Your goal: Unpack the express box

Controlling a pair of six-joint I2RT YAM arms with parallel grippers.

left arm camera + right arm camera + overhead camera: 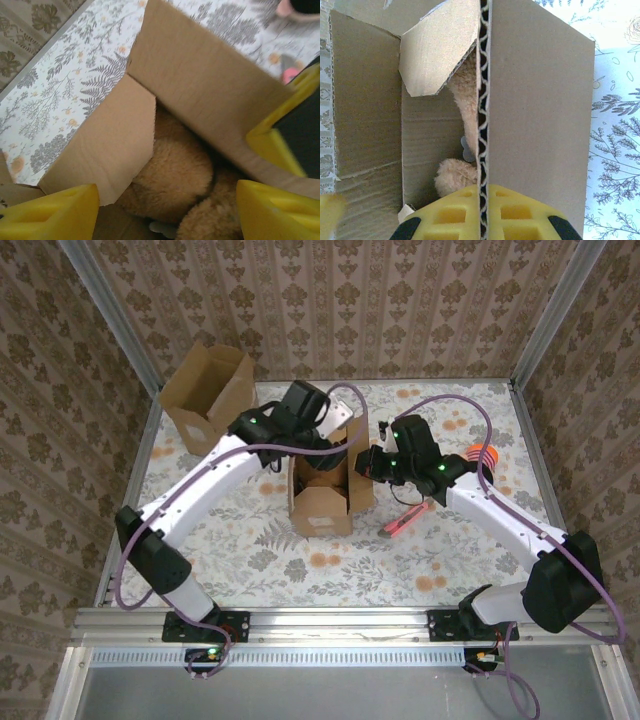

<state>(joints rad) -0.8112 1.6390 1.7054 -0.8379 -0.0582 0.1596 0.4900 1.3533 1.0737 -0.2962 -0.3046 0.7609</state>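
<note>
Right pincer (483,205) tight on edge of box flap (540,125); left pincer (167,210) spread above plush (175,170) inside.

The floral table (240,560) bears the open express box (325,505), another carton (205,395), and a pink object (405,521).

Box (322,502): plain brown cardboard, matt; from the right wrist I see the wavy corrugated core along a cut edge.
Toy (175,170): tan plush with a soft, fuzzy pile.
Left gripper pads (55,215): yellow and matt; foam or soft plastic, I'd say.
Right gripper pads (455,212): the same yellow stuff, moulded with a grid of pockets.
Table (250,560): matt floral print; cloth or paper, I cannot tell.
Second box (205,395), far left corner: the same matt cardboard.
Rail (330,621), near edge: bare brushed metal.
Left arm (200,480): smooth white plastic shell, slightly glossy.
</note>
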